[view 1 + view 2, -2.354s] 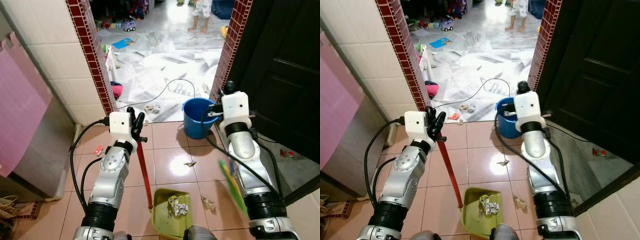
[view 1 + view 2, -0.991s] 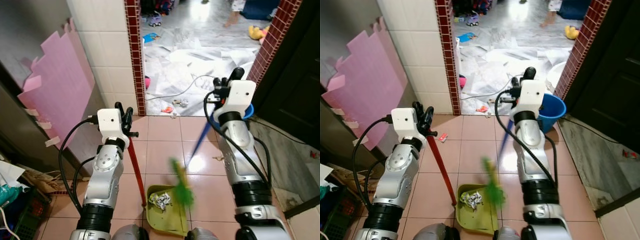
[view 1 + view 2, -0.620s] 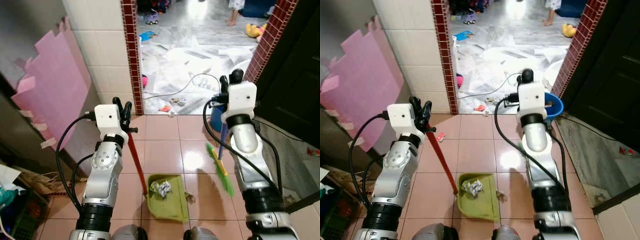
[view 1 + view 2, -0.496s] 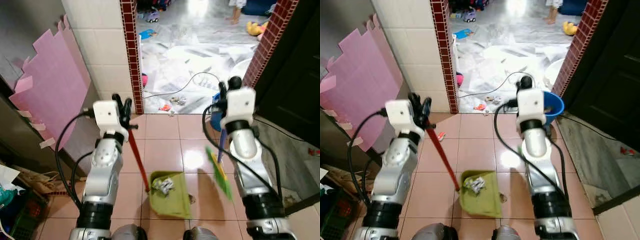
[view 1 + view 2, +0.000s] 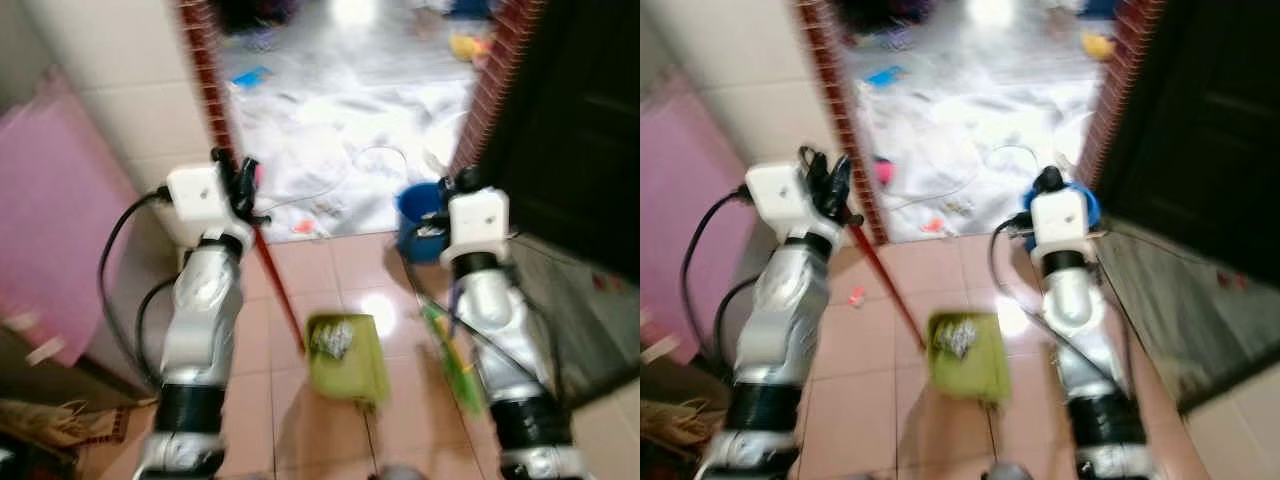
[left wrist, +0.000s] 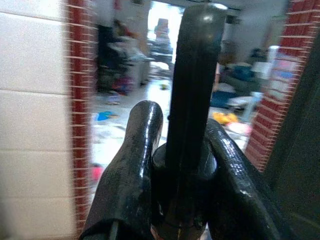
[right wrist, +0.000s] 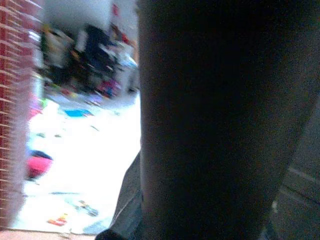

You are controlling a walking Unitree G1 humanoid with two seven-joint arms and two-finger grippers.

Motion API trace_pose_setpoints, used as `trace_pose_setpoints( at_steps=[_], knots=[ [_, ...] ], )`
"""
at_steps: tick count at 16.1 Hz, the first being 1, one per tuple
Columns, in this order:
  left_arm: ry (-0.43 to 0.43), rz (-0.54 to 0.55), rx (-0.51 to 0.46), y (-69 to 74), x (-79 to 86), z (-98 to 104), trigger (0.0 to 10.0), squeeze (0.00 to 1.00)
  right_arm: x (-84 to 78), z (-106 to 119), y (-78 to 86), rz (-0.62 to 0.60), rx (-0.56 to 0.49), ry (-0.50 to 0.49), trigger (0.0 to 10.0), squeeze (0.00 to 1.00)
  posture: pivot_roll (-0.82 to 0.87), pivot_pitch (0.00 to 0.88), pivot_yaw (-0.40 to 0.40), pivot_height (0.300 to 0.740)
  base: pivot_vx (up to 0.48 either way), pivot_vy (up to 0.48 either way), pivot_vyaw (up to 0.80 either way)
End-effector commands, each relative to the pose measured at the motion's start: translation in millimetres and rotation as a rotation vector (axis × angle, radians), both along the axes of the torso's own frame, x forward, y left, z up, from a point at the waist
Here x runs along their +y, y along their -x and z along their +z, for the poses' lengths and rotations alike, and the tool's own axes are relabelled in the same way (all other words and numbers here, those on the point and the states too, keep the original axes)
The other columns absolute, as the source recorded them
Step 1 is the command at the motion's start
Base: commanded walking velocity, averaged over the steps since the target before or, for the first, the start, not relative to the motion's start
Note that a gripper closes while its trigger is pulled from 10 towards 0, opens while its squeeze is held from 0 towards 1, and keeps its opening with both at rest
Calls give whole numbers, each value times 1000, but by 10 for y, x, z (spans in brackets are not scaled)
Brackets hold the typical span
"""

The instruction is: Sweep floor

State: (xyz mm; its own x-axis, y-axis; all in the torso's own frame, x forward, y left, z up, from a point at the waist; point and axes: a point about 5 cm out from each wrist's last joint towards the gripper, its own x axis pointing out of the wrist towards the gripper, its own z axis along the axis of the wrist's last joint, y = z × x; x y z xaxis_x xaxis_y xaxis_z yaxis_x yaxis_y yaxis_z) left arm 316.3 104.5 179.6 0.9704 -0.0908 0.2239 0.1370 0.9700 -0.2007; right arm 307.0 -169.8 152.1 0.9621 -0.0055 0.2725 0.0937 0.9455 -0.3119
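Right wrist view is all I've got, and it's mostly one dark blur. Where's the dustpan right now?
Observer: The green dustpan is between the two arms, in front of the robot, with crumpled paper in it.
Operator: What's holding it?
Observer: The left pincer is shut on the top of its red handle.
Operator: And the broom?
Observer: The broom shows its green bristles beside the right forearm, to the right of the dustpan. The picture is blurred there.

floor (image 5: 340, 270): pink tiles | green dustpan (image 5: 347, 352) (lifted off the floor, holds crumpled litter) | blue bucket (image 5: 418, 225)
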Motion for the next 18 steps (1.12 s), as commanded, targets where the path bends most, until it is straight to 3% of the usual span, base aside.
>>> trace_pose_setpoints(
  at_steps=[1,3,8,14,18],
  knots=[
    [52,15,-87,-1,45,237,10000,0,99,125,-32,36,-53,18,10000,0,-63,0,57,740,461,0,-438],
    [78,23,-114,-14,57,343,10000,0,115,105,-35,43,-45,15,10000,0,-63,0,55,740,459,0,0],
    [154,75,-256,-74,202,844,10000,0,159,70,-44,78,-30,28,10000,0,-67,0,52,740,454,0,0],
    [206,116,-355,-106,298,1186,10000,0,208,1,-37,114,-2,31,10000,0,-67,0,52,740,453,0,0],
    [169,163,-377,-173,307,1257,10000,0,264,-11,-28,133,1,33,10000,0,-66,0,55,740,472,0,0]
  ],
)
